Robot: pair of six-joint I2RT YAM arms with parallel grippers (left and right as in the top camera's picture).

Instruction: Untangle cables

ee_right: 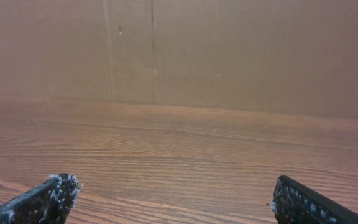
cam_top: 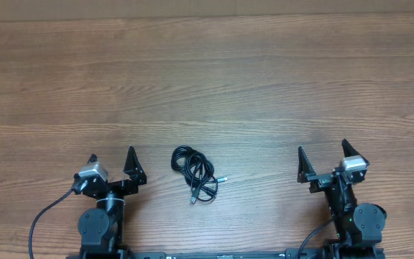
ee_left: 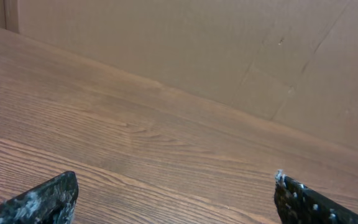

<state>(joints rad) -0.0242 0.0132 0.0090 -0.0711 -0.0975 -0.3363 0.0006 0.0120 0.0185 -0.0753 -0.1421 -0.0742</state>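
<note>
The cables (cam_top: 195, 172) are a small knotted bundle of thin black cords with plug tips sticking out at its lower right. It lies on the wooden table (cam_top: 214, 86) near the front edge, between the two arms. My left gripper (cam_top: 111, 157) is open and empty, to the left of the bundle. My right gripper (cam_top: 322, 150) is open and empty, farther off to the right. In the left wrist view my left gripper (ee_left: 176, 186) shows only bare wood between its fingertips. The right wrist view shows the same for my right gripper (ee_right: 173, 190). The cables are out of both wrist views.
A brown cardboard wall (ee_right: 179, 50) stands along the far edge of the table, also in the left wrist view (ee_left: 229, 50). A thick black arm wire (cam_top: 45, 216) loops at the front left.
</note>
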